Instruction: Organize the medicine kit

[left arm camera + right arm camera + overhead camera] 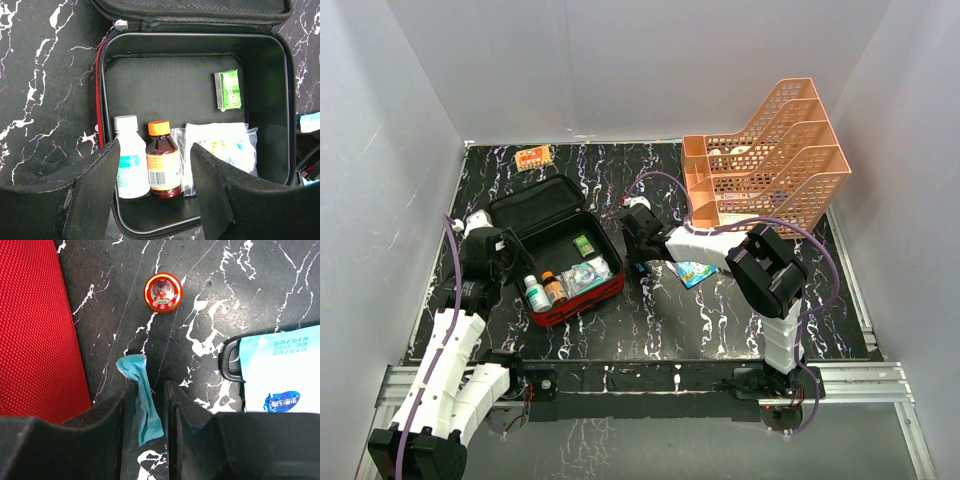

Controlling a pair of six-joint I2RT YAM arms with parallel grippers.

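The medicine kit (582,300) is a red zip case lying open left of centre, lid (535,205) tilted back. In the left wrist view its black lining (175,75) holds a white bottle (130,160), a brown bottle with an orange cap (162,165), a clear bag (222,145) and a green packet (228,90). My left gripper (155,150) is open and empty at the case's left side (505,250). My right gripper (150,385) is just right of the case (638,225). Its jaws stand narrowly apart around a teal folded piece (145,400), which rests against the left finger.
A small round red tin (162,292) lies on the table ahead of the right gripper, beside the case's red outer wall (35,325). A blue and white pouch (280,375) lies to its right (695,272). An orange tiered tray (770,160) stands back right. An orange blister pack (533,157) lies at the back.
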